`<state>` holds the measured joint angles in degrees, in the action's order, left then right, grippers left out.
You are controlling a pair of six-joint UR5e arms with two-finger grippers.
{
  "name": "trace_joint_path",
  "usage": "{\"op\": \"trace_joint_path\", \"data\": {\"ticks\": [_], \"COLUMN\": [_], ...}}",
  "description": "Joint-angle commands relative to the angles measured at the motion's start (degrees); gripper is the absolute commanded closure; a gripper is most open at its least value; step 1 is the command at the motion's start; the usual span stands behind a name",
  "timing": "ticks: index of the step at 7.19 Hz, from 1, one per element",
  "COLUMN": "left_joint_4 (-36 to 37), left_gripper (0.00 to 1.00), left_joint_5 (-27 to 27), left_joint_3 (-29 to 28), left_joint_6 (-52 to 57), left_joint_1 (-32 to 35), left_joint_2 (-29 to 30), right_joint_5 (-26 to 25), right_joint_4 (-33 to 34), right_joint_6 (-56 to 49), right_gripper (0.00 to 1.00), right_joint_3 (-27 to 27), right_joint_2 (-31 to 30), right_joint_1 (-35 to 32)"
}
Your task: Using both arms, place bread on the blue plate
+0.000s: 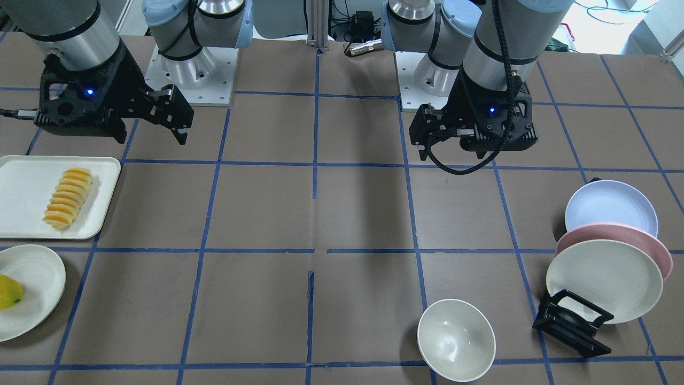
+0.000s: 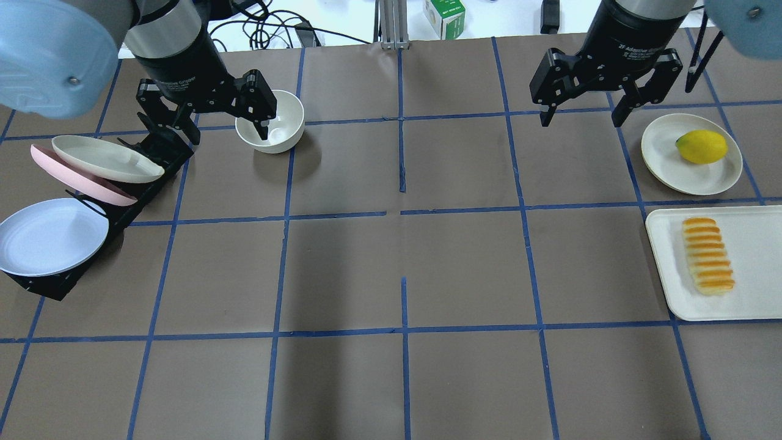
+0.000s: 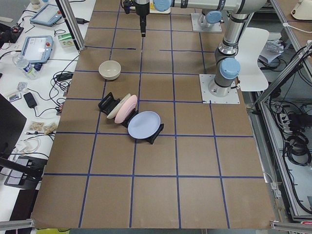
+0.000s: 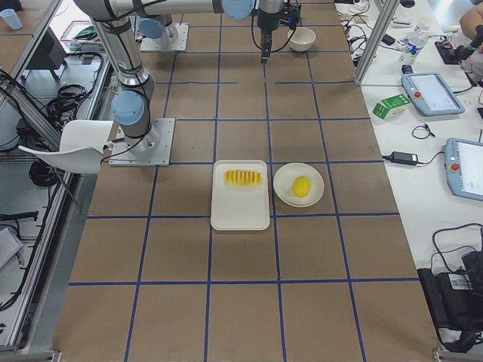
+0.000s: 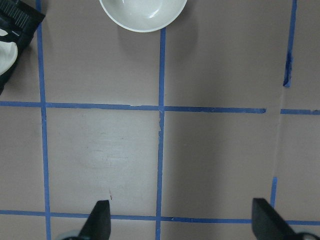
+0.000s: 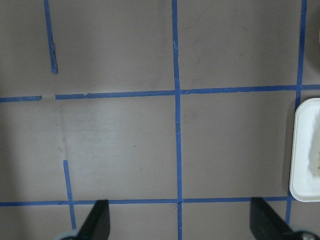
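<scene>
On white tray (image 2: 757, 287) at overhead frame's right edge: bread (image 2: 708, 255), well below and rightward of right gripper (image 2: 580, 119), fingers spread, empty. Upper left: left gripper (image 2: 226, 131), likewise spread, with blue plate (image 2: 52, 235) lower in frame.

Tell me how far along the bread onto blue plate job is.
Nothing is done yet. The bread lies on the white tray, and the blue plate sits in the black rack. Nothing is in hand: the left pincer and right pincer hang open and empty. Left: getting the bread onto that plate.

Bread (image 2: 707, 255) on tray (image 2: 752, 296); rack (image 2: 160, 154) seemingly opposite
</scene>
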<state>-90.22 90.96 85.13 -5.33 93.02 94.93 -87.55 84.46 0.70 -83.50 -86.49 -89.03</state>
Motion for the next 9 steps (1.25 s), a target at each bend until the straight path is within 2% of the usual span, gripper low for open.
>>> {"op": "trace_joint_path", "data": {"ticks": [1,9], "left_joint_4": [0.3,0.39], "left_gripper": [0.0,0.0], "left_joint_5": [0.1,0.1], "left_joint_3": [-0.05,0.04], "left_joint_6": [0.05,0.14], "left_joint_1": [-0.03,-0.03], "left_joint_2": [-0.18,-0.1], "right_joint_5": [0.1,-0.5], "right_joint_4": [0.0,0.0], "right_joint_6": [0.0,-0.26], "right_gripper": [0.0,0.0], "right_joint_3": [0.0,0.0], "right_joint_2": [-0.08,0.0], "right_joint_1": [0.0,0.18]}}
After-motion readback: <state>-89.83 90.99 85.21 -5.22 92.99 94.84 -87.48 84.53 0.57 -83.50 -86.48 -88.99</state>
